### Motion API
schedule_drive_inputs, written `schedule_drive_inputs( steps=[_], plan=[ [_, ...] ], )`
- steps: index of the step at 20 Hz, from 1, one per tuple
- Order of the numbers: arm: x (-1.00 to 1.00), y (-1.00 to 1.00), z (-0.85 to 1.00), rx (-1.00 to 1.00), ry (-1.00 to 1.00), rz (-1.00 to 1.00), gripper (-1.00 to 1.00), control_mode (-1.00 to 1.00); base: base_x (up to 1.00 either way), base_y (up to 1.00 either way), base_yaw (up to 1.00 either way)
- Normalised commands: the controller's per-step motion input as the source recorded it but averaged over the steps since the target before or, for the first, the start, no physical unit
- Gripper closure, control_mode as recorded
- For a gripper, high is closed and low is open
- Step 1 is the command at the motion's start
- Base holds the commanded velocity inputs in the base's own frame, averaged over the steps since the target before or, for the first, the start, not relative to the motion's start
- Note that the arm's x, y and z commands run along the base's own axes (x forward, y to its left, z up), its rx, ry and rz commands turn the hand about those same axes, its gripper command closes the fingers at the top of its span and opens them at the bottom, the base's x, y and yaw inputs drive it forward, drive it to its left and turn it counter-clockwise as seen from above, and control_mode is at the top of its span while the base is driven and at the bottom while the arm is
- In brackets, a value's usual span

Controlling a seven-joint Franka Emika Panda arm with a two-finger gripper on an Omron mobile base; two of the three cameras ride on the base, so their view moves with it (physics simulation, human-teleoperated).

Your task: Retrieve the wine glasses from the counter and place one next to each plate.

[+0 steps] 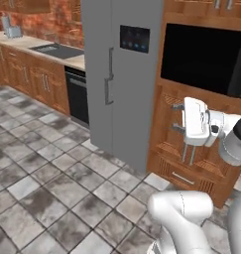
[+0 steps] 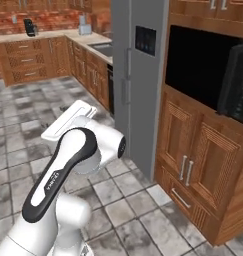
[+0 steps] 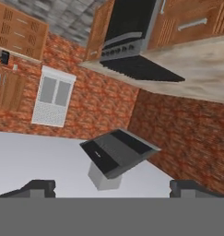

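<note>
Left base view: we see the grey fridge [image 1: 123,74] as our landmark. Left of it the tiled floor [image 1: 37,183] lies open. Beyond that floor the counter [image 1: 28,45] runs along the brick wall, with a sink [image 1: 57,50] set in it and a dark dishwasher front [image 1: 77,96] just left of the fridge. Right of the fridge stand wooden cabinets with a black microwave recess [image 1: 204,57]. The gripper [image 1: 188,159] hangs before those cabinets, its two fingers pointing left and spread apart, nothing between them.

Right base view: left of the fridge [image 2: 138,80] the counter [image 2: 53,34] turns a corner; small dark and grey items sit on it, too small for us to name. We cannot make out wine glasses on it.

Hand view: the picture is rolled over. The fingertips [image 3: 39,186] stand wide, with a range hood [image 3: 118,154], brick wall [image 3: 178,133] and cooktop [image 3: 138,69] beyond. No legible writing.
</note>
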Motion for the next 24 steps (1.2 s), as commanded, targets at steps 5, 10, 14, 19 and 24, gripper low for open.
schedule_drive_inputs(
  steps=[5, 10, 14, 19, 24],
  plan=[
    [0.00, 0.00, 0.00, 0.00, 0.00, 0.00, -1.00, 1.00, 1.00, 0.94, 0.00],
    [0.00, 0.00, 0.00, 0.00, 0.00, 0.00, -1.00, 1.00, 1.00, 0.04, 0.00],
    [0.00, 0.00, 0.00, 0.00, 0.00, 0.00, -1.00, 1.00, 1.00, 0.13, -0.01],
    [0.00, 0.00, 0.00, 0.00, 0.00, 0.00, -1.00, 1.00, 1.00, 0.72, -0.14],
    [0.00, 0.00, 0.00, 0.00, 0.00, 0.00, -1.00, 1.00, 1.00, 0.82, -0.37]
  ],
)
